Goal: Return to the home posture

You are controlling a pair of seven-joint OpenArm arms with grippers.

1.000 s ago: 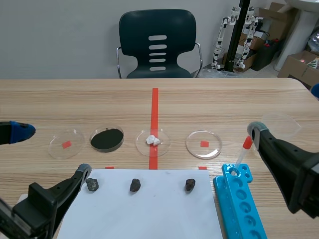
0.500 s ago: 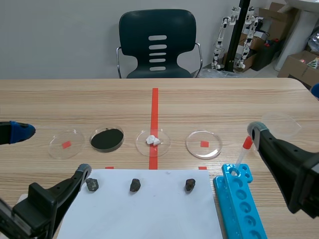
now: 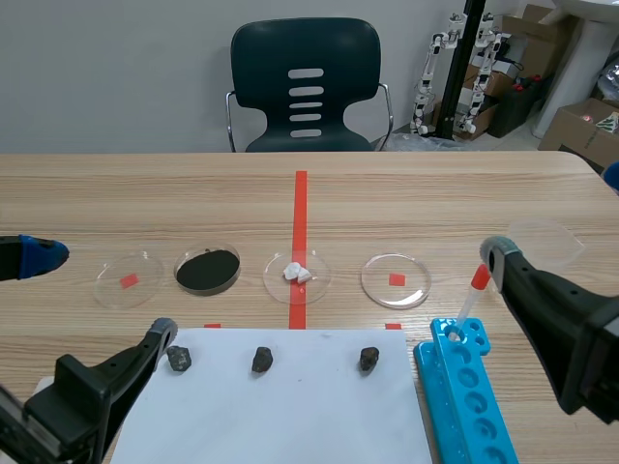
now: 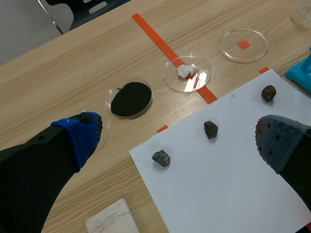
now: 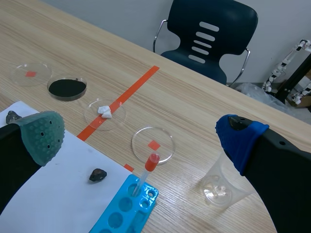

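I had both arms raised at the near side of the table. My left claw was spread wide, with the white paper and three dark stones ahead of it. My right claw was spread too, with the blue rack and its red-capped tube ahead between the fingers.

wall plain grey, far ahead of the left claw | chair dark, slotted back, at the far edge of the table | table light wood grain | cardboard boxes well beyond the right claw
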